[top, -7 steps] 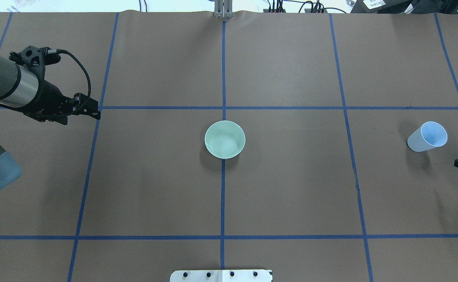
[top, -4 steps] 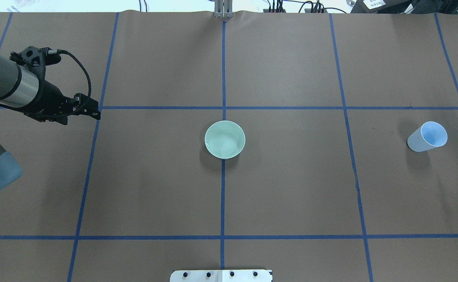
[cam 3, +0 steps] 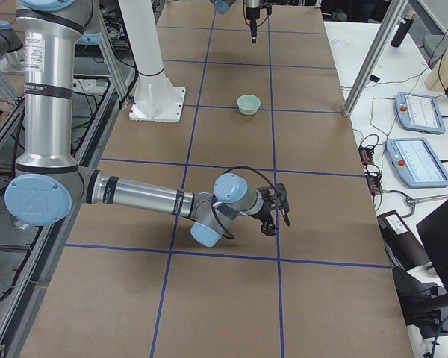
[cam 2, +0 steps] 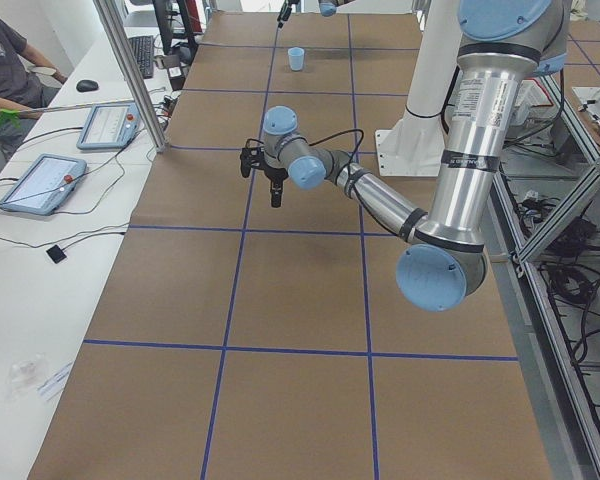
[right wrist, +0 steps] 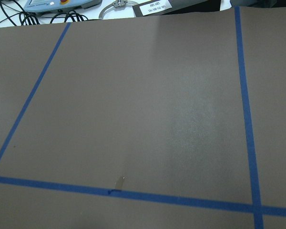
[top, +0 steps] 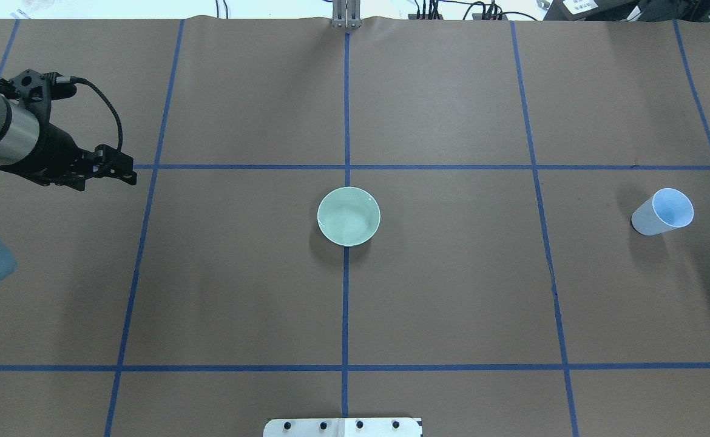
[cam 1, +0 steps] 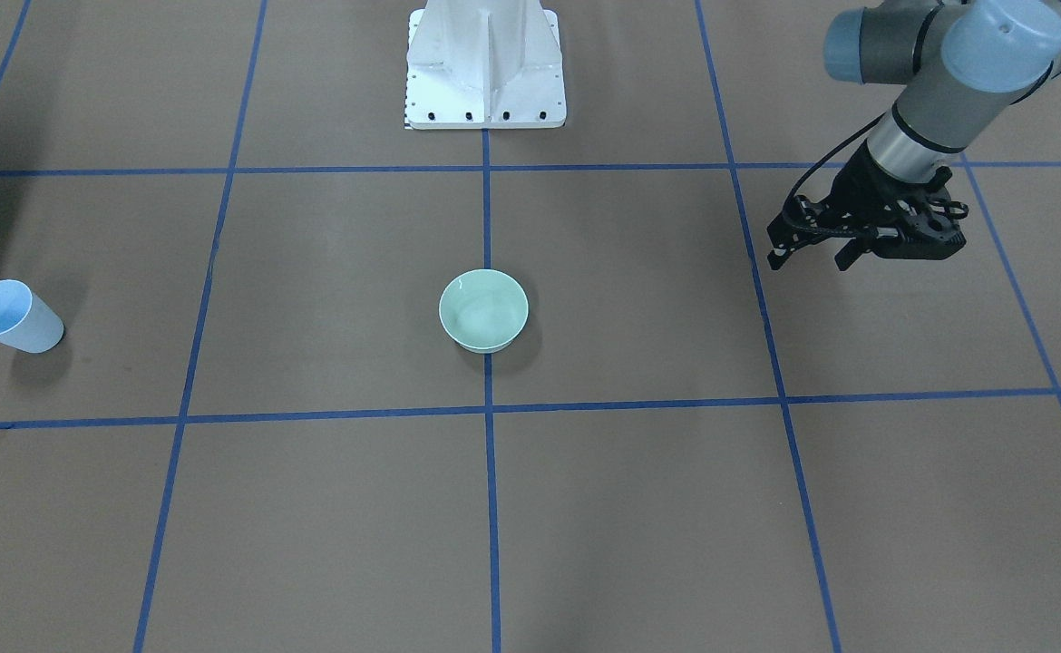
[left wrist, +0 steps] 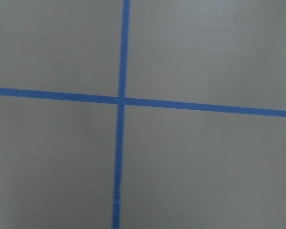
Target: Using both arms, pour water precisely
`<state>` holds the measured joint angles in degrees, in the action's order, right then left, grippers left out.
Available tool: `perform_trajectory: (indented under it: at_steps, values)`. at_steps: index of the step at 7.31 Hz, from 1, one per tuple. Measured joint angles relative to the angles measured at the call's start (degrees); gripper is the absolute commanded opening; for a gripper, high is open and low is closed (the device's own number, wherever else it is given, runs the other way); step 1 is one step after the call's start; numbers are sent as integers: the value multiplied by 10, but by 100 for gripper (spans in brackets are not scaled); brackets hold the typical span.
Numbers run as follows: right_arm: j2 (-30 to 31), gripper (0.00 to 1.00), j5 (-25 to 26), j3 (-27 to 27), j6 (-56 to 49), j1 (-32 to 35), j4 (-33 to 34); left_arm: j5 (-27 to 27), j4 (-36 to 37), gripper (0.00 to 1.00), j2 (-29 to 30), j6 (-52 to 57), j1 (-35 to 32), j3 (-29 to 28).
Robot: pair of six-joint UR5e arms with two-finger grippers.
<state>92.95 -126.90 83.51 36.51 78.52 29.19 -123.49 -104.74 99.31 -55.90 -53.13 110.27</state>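
Water lying in the bowl, both grippers standing off.
The water (top: pixel 350 221) is showing as faint glints inside the green bowl (cam 1: pixel 483 343), which is sitting mid-table (top: pixel 452 291). A blue cup (top: pixel 662 212) is standing upright far to the robot's right. The left gripper (cam 1: pixel 809 258) is hanging spread and empty, well apart from the bowl. The right gripper (cam 3: pixel 276 218) is hovering beyond the cup; it is open and empty.

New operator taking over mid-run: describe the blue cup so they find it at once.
On the brown table with its blue tape grid, the mint-green bowl sits at the centre. In the same grid row, far out on the robot's right, is the pale blue cup. It is taller and narrower than the bowl, blue rather than green.
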Motion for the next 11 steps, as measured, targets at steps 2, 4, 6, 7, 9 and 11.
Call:
perform_trajectory:
  at_steps: [2,4,6,7,9,11]
  values:
    - [-28,99,-31,51,-95,35,165,0,20,100,-3,43,-14,-1]
    - [-32,99,-36,119,-160,42,313,1,32,100,68,-42,21,-17]
    - [-33,99,-38,151,-261,53,423,6,40,100,162,-111,86,-60]
    - [-33,99,-45,160,-305,58,463,10,40,99,212,-126,110,-101]
    - [-31,99,-76,170,-364,71,516,35,32,93,274,-140,158,-173]
    - [-27,99,-90,176,-378,72,537,47,12,87,296,-151,189,-206]
